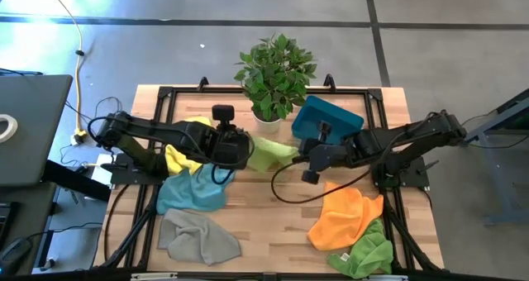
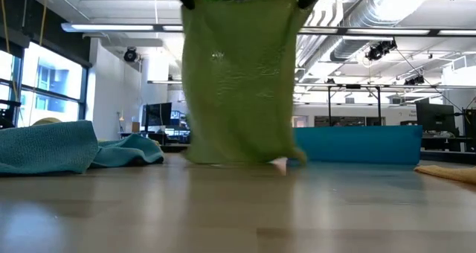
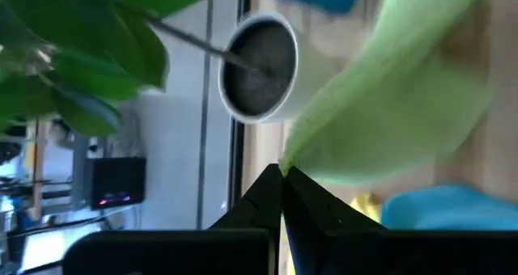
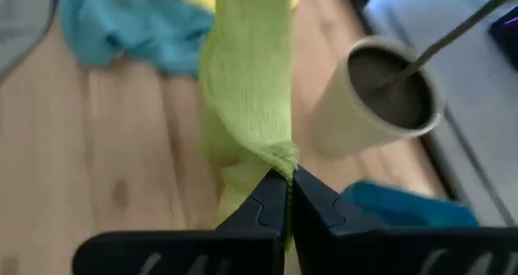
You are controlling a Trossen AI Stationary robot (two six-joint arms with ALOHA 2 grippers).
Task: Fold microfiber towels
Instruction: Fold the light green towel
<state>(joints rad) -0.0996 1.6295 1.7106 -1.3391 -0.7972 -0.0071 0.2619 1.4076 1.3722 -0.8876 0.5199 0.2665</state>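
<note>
The light green towel [image 2: 238,82] hangs spread between the two grippers above the middle of the table, near the far edge. In the low view it drops like a curtain, its bottom hem brushing the wooden table [image 1: 264,223] or hanging just clear of it; the pictures do not settle which. The left gripper [image 3: 282,176] has its fingers pinched shut on one upper corner, and the right gripper [image 4: 289,176] is clamped the same way on the other corner. Just behind the cloth stands the potted plant [image 1: 275,74], with the teal bin [image 1: 326,120] beside it.

The step in hand looks like holding the towel taut by its top edge, ready to lay it flat and fold it. To do this well, both grippers should probably stay level and keep equal tension, so the cloth neither sags nor twists. Lowering it toward the near, bare part of the table would avoid dragging it across the plant pot [image 4: 376,101]. The hem should land first, then the top edge follow forward.

The other towels wait around: yellow [image 1: 178,157] and light blue [image 1: 192,190] under the left arm, grey [image 1: 198,238] at the near left, orange [image 1: 345,216] and darker green [image 1: 365,250] at the near right.
</note>
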